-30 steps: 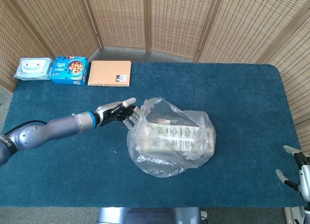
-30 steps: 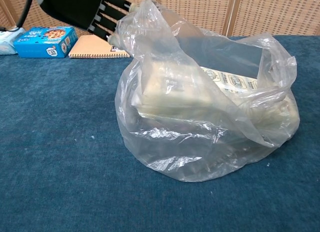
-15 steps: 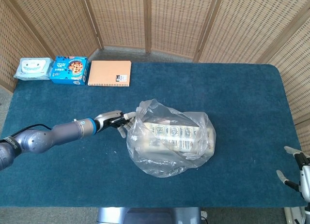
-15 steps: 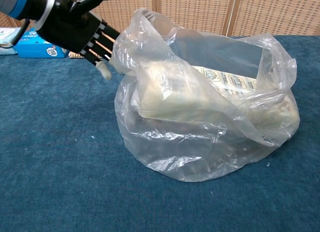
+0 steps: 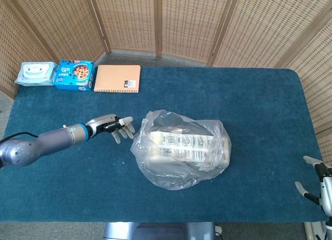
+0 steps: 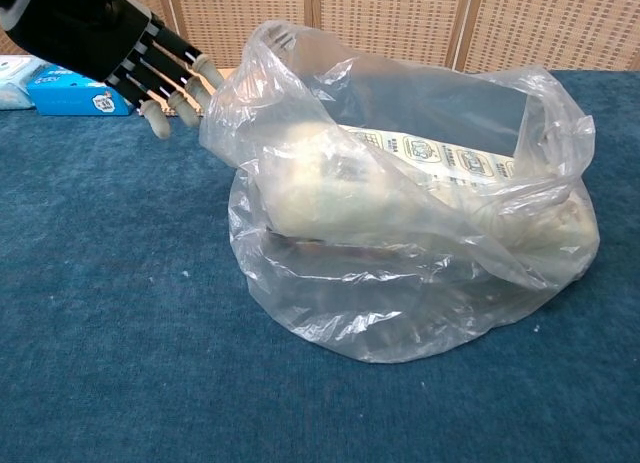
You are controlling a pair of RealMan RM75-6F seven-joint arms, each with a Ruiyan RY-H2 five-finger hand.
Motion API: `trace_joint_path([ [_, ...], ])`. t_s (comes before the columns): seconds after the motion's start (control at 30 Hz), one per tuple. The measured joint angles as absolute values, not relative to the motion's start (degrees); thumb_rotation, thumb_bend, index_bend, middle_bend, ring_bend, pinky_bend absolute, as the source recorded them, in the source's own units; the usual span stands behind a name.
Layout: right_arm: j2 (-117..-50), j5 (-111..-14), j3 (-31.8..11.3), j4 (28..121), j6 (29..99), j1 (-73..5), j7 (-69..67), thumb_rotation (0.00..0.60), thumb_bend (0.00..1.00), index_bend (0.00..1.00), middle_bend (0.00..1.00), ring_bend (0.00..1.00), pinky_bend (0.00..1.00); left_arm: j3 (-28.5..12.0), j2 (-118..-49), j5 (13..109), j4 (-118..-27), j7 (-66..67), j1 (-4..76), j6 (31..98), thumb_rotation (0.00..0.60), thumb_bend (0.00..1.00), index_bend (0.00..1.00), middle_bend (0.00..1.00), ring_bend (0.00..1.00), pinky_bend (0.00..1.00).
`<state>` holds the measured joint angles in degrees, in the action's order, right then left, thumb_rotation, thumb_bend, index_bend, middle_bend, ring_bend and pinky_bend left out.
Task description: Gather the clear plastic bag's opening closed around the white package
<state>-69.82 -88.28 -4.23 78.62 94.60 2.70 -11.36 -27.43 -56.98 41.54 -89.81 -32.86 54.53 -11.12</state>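
Observation:
The clear plastic bag lies mid-table with the white package inside it, printed side up. In the chest view the bag fills the middle, its crumpled opening rising at the upper left over the package. My left hand sits just left of the bag, fingers straight and spread. Its fingertips reach the bag's left edge and hold nothing. My right hand hangs at the table's front right corner, far from the bag, fingers apart and empty.
Along the table's far left edge lie a wet-wipes pack, a blue snack box and an orange notebook. The blue cloth table ends near my right hand. A wicker screen stands behind.
My left hand has drawn back to the left, out of the bag's opening. The bag's left side has slumped and stretched leftward and lower. The right hand has not moved.

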Motion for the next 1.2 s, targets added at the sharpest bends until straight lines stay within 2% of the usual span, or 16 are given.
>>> trace_joint_path([
  [0.13, -69.7, -88.3, -4.2, 78.7, 94.9, 2.9, -11.5, 0.600, 0.24, 0.23, 0.32, 0.35, 0.36, -29.0, -56.4, 41.3, -90.7, -31.6, 53.6, -11.6, 0.000, 0.09, 0.33, 0.36, 0.32, 0.41],
  [0.27, -69.7, -88.3, -4.2, 78.5, 95.0, 3.0, -11.8, 0.600, 0.24, 0.23, 0.32, 0.35, 0.36, -28.4, -57.0, 41.5, -90.5, -31.5, 54.5, -11.7, 0.000, 0.09, 0.33, 0.36, 0.32, 0.41],
  [0.77, -69.8, -88.1, -4.2, 77.8, 95.8, 3.7, -12.6, 0.600, 0.24, 0.23, 0.31, 0.35, 0.36, -22.2, -60.3, 42.9, -87.8, -34.5, 64.3, -10.8, 0.000, 0.09, 0.33, 0.35, 0.31, 0.41],
  [1.2, -70.0, -87.6, -4.2, 76.9, 96.1, 4.5, -13.7, 0.600, 0.24, 0.22, 0.31, 0.35, 0.36, -17.0, -59.1, 43.4, -88.0, -38.8, 72.5, -10.0, 0.000, 0.09, 0.33, 0.35, 0.30, 0.41],
])
